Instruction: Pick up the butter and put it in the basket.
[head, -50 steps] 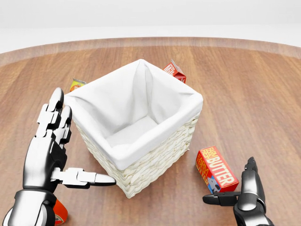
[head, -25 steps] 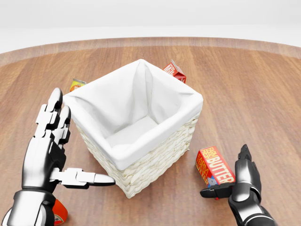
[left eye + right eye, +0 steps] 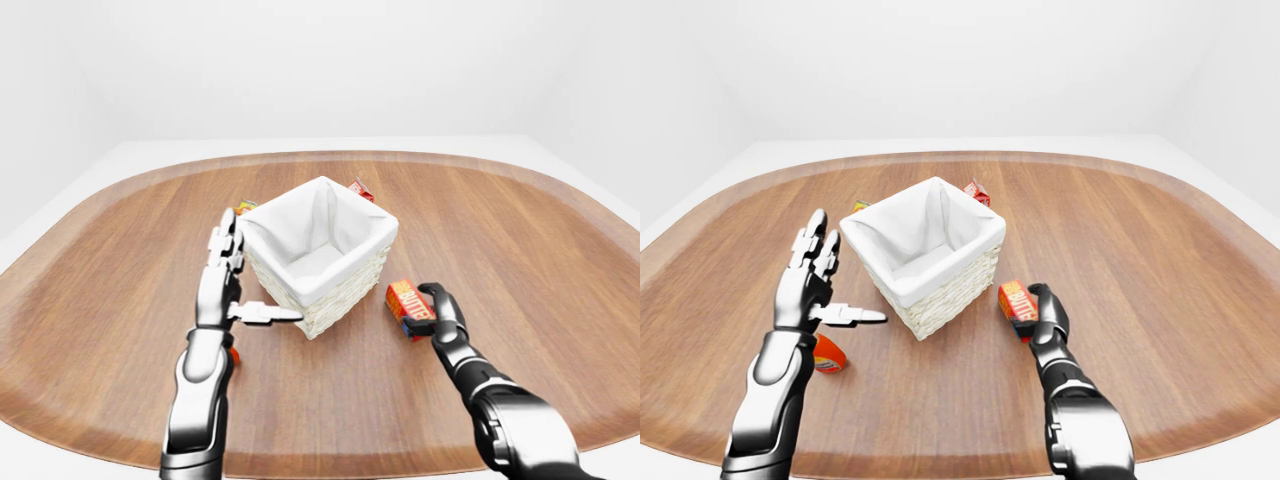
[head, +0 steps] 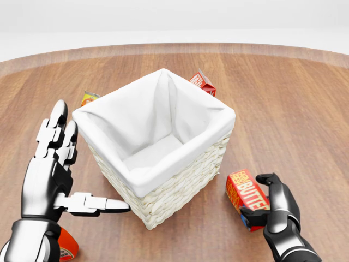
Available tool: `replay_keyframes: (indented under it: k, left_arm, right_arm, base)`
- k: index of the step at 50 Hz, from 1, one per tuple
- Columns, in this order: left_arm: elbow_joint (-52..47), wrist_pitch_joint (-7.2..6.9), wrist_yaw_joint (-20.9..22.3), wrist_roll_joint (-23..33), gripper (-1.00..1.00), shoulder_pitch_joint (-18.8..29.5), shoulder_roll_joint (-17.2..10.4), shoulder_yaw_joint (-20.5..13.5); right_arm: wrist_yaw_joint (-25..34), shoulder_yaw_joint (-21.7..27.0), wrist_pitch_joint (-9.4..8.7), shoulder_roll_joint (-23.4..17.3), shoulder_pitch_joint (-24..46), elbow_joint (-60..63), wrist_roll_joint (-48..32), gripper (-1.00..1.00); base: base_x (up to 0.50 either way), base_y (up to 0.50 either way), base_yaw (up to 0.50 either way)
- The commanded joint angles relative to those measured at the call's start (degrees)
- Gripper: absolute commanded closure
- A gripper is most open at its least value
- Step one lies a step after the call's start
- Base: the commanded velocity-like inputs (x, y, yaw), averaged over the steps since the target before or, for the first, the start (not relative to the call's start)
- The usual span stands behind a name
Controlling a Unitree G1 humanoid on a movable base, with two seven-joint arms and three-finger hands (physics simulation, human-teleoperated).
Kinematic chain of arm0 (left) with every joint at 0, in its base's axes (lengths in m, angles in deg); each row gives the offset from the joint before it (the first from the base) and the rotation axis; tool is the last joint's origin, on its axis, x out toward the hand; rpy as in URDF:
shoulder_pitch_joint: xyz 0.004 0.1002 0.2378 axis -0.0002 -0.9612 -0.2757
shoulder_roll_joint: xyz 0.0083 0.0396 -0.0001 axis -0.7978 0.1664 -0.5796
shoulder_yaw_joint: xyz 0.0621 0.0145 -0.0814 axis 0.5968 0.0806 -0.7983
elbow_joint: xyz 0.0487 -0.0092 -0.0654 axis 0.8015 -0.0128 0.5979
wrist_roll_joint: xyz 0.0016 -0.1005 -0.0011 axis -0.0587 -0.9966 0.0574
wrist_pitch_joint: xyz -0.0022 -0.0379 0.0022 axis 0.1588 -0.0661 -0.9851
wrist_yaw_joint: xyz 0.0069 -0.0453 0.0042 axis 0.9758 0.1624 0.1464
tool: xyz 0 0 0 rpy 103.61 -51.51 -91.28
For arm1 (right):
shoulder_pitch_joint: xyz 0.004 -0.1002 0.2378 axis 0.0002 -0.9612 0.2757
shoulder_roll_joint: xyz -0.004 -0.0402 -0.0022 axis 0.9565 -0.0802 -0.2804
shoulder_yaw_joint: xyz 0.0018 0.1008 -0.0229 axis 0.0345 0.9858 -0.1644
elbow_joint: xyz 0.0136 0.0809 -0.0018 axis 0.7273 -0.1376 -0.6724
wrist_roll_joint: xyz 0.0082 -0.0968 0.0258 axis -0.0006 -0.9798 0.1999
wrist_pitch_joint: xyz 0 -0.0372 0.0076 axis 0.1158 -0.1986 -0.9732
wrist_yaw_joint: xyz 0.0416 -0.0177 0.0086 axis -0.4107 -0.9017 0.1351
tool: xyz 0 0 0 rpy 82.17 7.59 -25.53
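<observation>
The butter [image 4: 245, 192] is a red box with white lettering. It lies on the wooden table just right of the basket's lower corner. My right hand [image 4: 260, 197] comes in from the bottom right; its fingers curl over the box's far right edge and its thumb presses the near end. The butter still rests on the table. The basket [image 4: 180, 191] is white wicker with a white cloth liner, empty, in the middle of the head view. My left hand [image 4: 90, 158] is open and empty, left of the basket, with its thumb pointing at the wicker wall.
A red carton [image 4: 203, 82] pokes out above the basket's top right rim. A small yellow-orange box [image 4: 89, 98] lies at its upper left. An orange-red item [image 4: 68, 248] lies under my left wrist. The table's curved edge [image 3: 320, 157] runs along the top.
My right hand has moved up onto the butter and curled its fingers and thumb round the box. My left hand has shifted slightly to the left, still open.
</observation>
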Motion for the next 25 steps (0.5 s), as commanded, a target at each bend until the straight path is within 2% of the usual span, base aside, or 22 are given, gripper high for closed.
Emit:
replay_keyframes:
  k: [1,2,4,25]
  left_arm:
    - [-0.9,0.0,-0.1,-0.4,-1.0,0.1,-0.2,-0.4]
    - [-1.0,0.0,-0.1,-0.4,-1.0,0.1,-0.2,-0.4]
    - [-1.8,0.0,-0.1,-0.5,-1.0,0.1,-0.2,-0.5]
    - [-2.9,0.0,-0.1,-0.7,-1.0,0.1,-0.3,-0.8]
  right_arm:
    - [1.7,-0.4,0.0,0.1,-1.4,-0.6,0.4,0.55]
    - [1.8,-0.4,0.0,0.1,-1.4,-0.6,0.4,0.73]
    - [1.9,-0.4,0.0,0.1,-1.5,-0.6,0.5,0.98]
    - [3.1,0.3,0.0,-1.0,-1.9,-0.2,2.3,1.0]
  base:
    - [0.0,0.0,0.0]
    - [0.0,0.0,0.0]
    - [0.0,0.0,0.0]
    - [0.0,0.0,0.0]
